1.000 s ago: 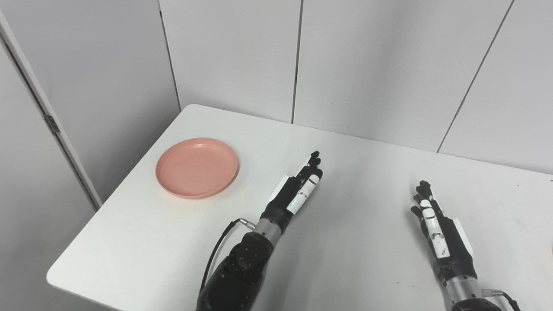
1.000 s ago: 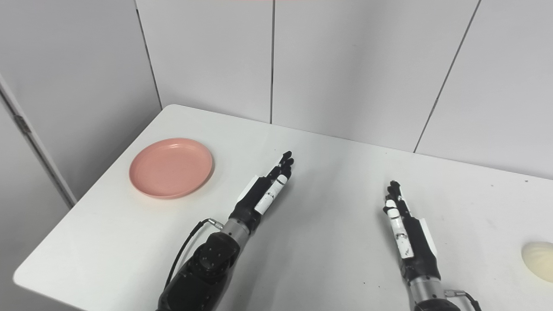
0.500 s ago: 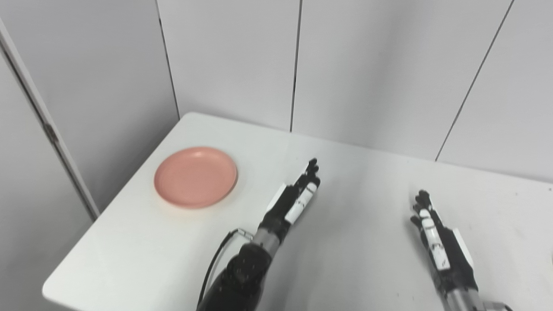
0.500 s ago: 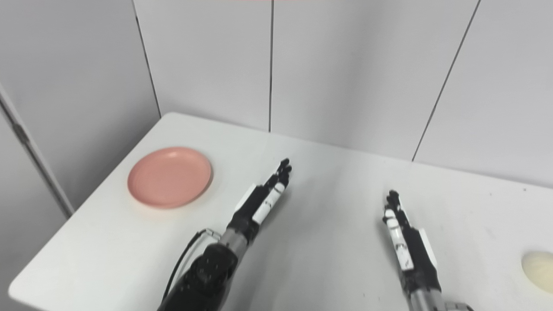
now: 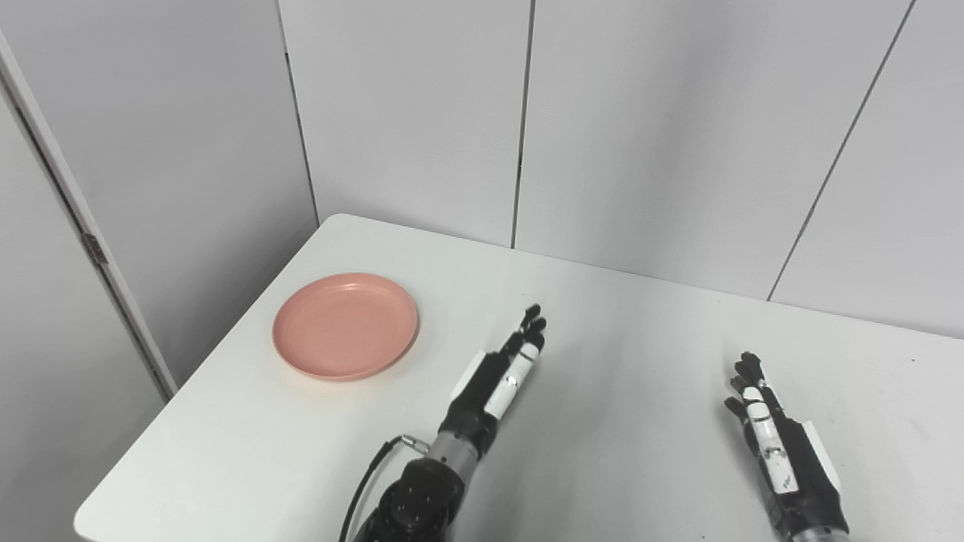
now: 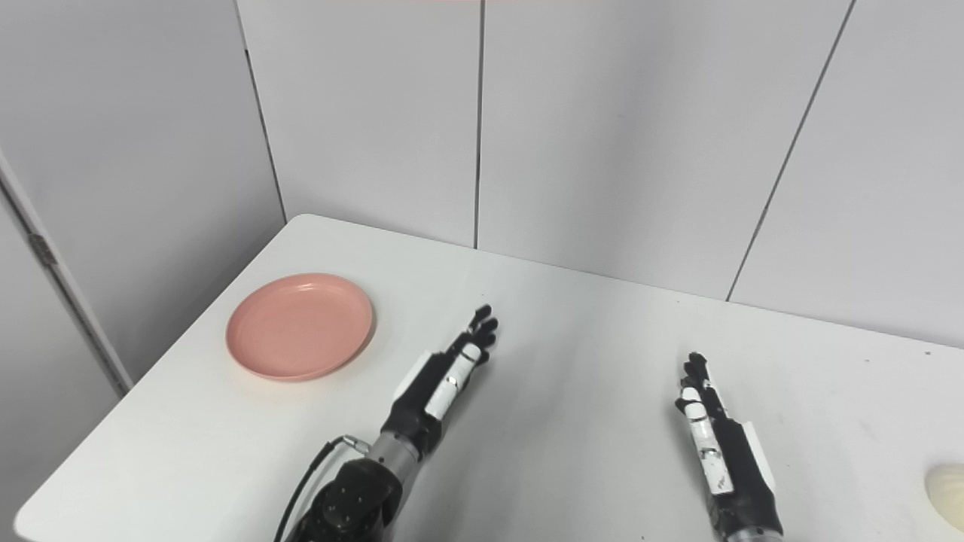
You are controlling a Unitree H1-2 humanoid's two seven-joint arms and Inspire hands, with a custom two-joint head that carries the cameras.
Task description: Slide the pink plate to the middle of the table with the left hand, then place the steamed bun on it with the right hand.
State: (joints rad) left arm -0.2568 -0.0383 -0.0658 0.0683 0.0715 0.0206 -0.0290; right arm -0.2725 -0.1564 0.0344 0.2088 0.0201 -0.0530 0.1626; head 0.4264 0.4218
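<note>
Steamed bun (image 6: 947,485) cut off at frame edge (right eye view only)

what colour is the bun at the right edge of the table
Pale cream, almost off-white. The steamed bun shows only in the right eye view, cut by the picture's edge.

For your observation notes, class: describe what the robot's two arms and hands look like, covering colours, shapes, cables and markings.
Both hands are slim and black with white panels along the fingers and a white plate at the side: the left hand and the right hand. Each joins a silver metal wrist ring. The left forearm is bulky, black and speckled with small dots, with a thin black cable looping from the wrist.
</note>
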